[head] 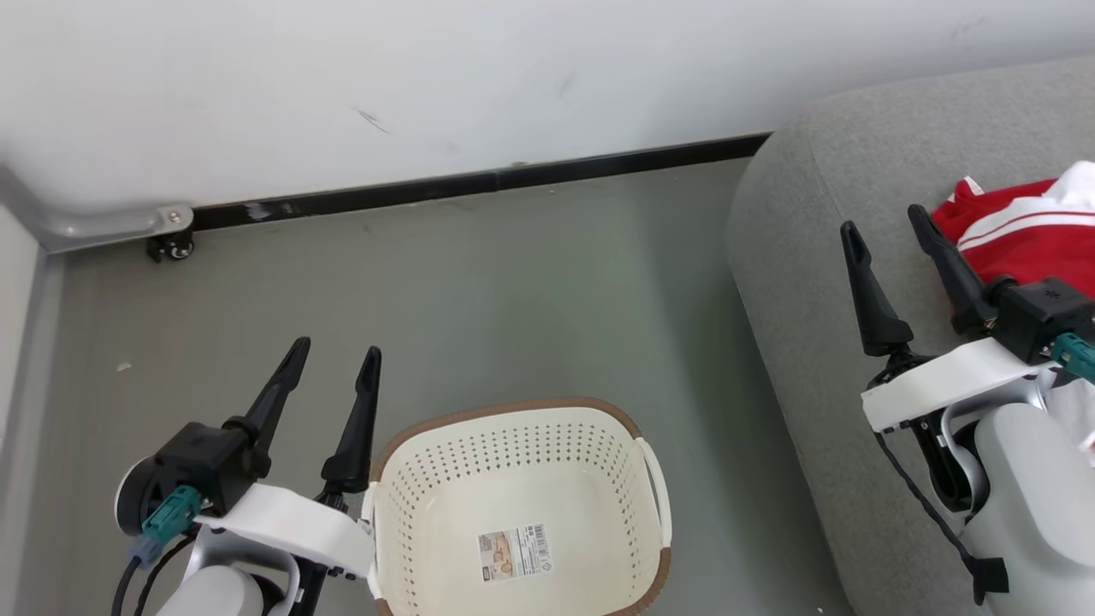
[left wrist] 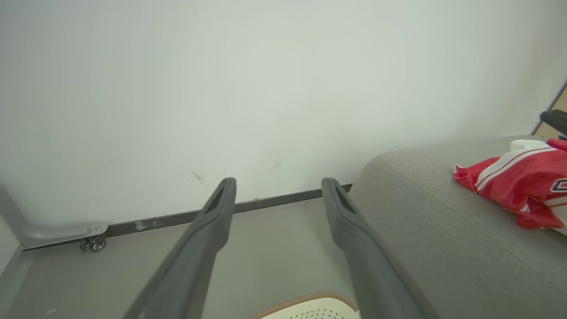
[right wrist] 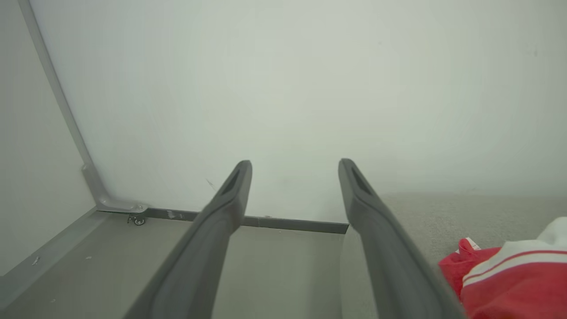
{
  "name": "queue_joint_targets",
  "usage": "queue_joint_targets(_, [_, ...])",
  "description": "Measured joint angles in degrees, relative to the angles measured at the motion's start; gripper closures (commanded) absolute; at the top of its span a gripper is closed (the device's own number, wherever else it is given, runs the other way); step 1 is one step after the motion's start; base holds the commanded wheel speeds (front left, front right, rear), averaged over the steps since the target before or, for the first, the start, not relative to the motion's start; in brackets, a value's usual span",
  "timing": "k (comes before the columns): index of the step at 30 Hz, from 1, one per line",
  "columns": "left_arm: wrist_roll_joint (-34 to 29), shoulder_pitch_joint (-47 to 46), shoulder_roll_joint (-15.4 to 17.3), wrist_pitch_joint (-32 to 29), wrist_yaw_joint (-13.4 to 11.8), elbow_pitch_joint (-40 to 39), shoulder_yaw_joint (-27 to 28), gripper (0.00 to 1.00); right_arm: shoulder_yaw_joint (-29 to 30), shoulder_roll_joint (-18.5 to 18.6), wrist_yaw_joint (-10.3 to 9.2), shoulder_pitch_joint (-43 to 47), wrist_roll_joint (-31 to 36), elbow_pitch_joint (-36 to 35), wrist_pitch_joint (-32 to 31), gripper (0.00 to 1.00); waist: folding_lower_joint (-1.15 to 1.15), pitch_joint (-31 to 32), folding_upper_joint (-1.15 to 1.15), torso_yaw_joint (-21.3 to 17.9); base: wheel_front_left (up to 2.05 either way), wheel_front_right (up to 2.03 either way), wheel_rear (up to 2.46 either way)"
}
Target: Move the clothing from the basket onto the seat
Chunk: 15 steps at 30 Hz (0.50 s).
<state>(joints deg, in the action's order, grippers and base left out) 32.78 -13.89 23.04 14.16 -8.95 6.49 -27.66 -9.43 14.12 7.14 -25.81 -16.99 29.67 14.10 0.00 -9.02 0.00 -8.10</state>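
Observation:
The cream basket (head: 650, 479) with a brown rim stands on the floor at the bottom centre, holding nothing but a label on its bottom. Red-and-white clothing (head: 1018, 231) lies on the grey seat (head: 796, 231) at the right; it shows too in the left wrist view (left wrist: 518, 186) and right wrist view (right wrist: 509, 279). My left gripper (head: 335, 352) is open beside the basket's left rim, fingers apart and nothing between them. My right gripper (head: 885, 224) hangs open over the seat, just left of the clothing, holding nothing.
A white wall with a dark baseboard (head: 479, 184) runs across the back. A grey metal frame foot with a small caster (head: 169, 244) sits at the far left of the floor. Grey floor lies between basket, wall and seat.

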Motion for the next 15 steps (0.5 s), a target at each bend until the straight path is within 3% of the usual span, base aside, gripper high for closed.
queue_joint_targets(15, [-1.38,3.72,-1.77,0.05,-3.3,0.97,3.86,0.0,1.78,-3.76,0.0,4.19,4.61,-0.44,0.0,0.0,0.0,4.24,0.0,4.29,0.0,0.0,0.0])
